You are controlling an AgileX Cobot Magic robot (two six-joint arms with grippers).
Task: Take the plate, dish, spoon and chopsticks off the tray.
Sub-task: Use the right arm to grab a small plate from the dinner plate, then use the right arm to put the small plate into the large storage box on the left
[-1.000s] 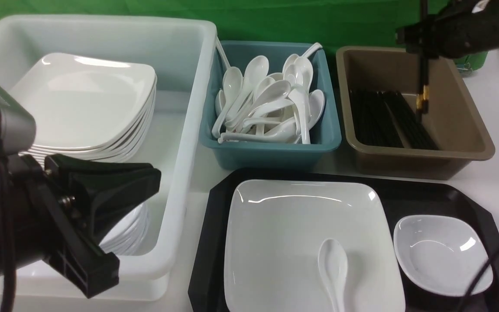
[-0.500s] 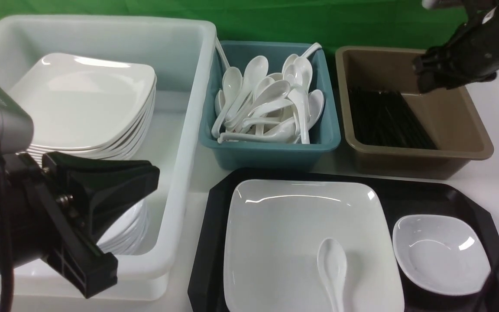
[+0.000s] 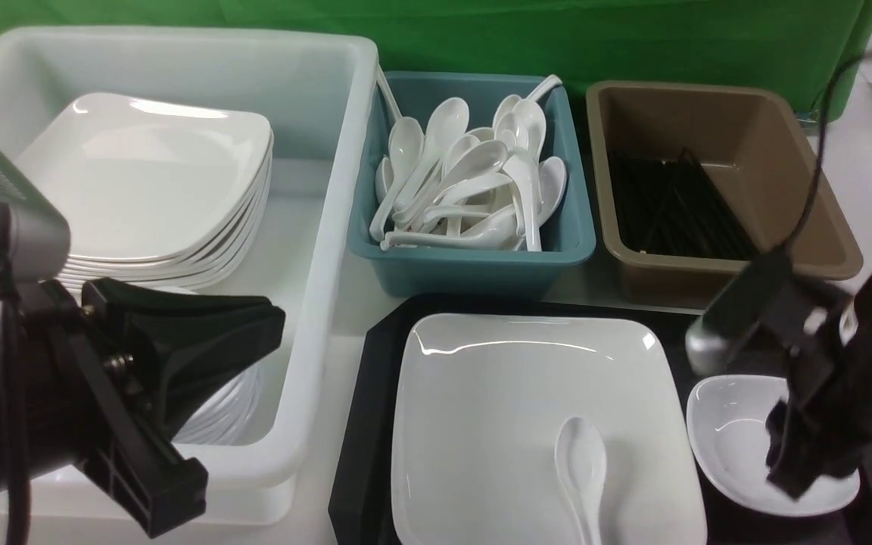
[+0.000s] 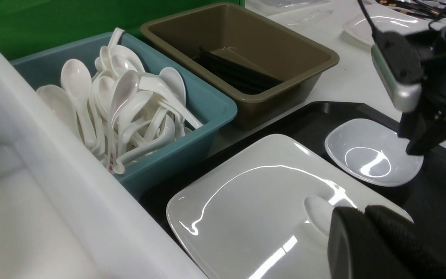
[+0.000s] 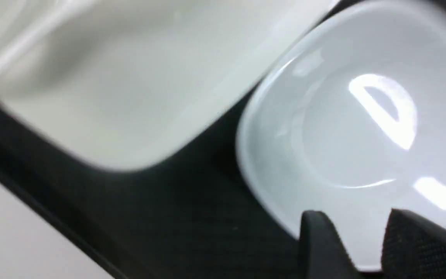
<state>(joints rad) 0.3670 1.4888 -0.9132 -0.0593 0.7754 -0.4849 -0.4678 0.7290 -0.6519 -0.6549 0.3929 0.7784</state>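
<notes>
The dish, glossy, light, rigid and probably slippery, is being hovered over at its thin rim, the likeliest hold, by the right gripper, jaws narrowly parted, empty.

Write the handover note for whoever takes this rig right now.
Left end effector: shut, empty, by the white tub.
Right end effector: open, empty, over the dish rim; contact unclear.
On the tray: the plate with the spoon lying on it, and the dish beside the plate.
Done: no chopsticks on the tray; black chopsticks lie in the brown tub.
Left: dish, spoon, plate.
</notes>
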